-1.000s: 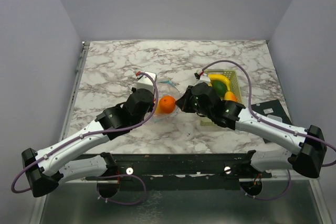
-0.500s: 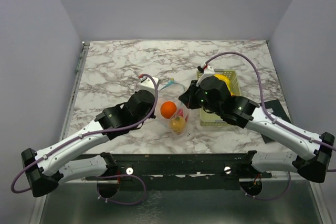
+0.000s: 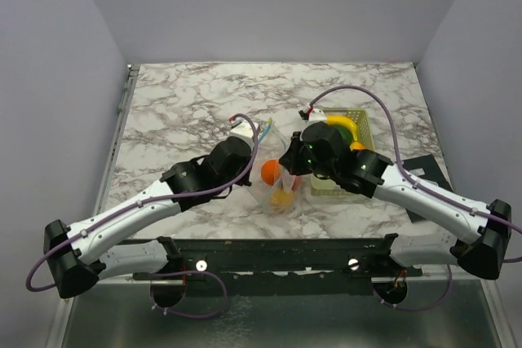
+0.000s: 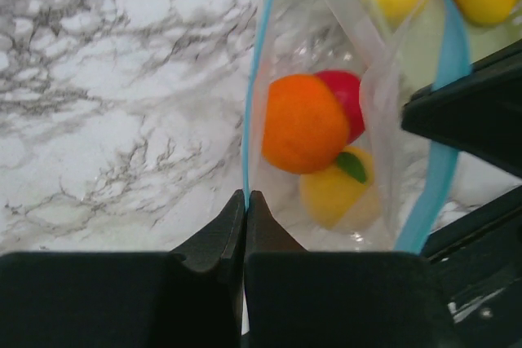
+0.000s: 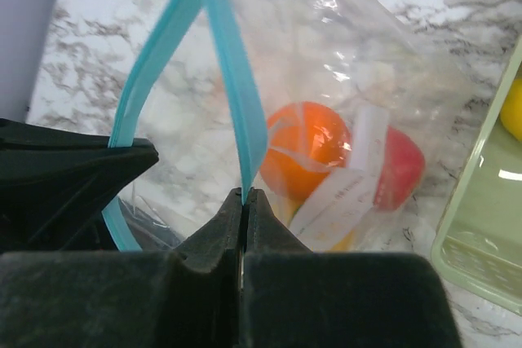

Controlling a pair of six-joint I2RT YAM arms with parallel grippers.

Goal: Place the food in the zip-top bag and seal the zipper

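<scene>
The clear zip-top bag (image 3: pixel 276 181) hangs between my two grippers, mouth up. Inside it lie an orange (image 4: pixel 303 123), a red apple (image 4: pixel 344 99) and a yellow lemon (image 4: pixel 336 195); they also show in the right wrist view, the orange (image 5: pixel 308 148) next to the apple (image 5: pixel 400 170). My left gripper (image 4: pixel 246 198) is shut on one side of the light blue zipper (image 4: pixel 254 79). My right gripper (image 5: pixel 245 195) is shut on the other zipper strip (image 5: pixel 236 95). A yellow banana (image 3: pixel 341 122) and more fruit stay in the basket.
The pale yellow-green slotted basket (image 3: pixel 369 129) stands right of the bag, partly behind my right arm; its rim shows in the right wrist view (image 5: pixel 473 234). A black flat object (image 3: pixel 427 175) lies at the table's right edge.
The right gripper has risen a little, the left has moved down, and they have drawn closer together. The bag now hangs upright, and the lemon and apple show inside it beside the orange.
</scene>
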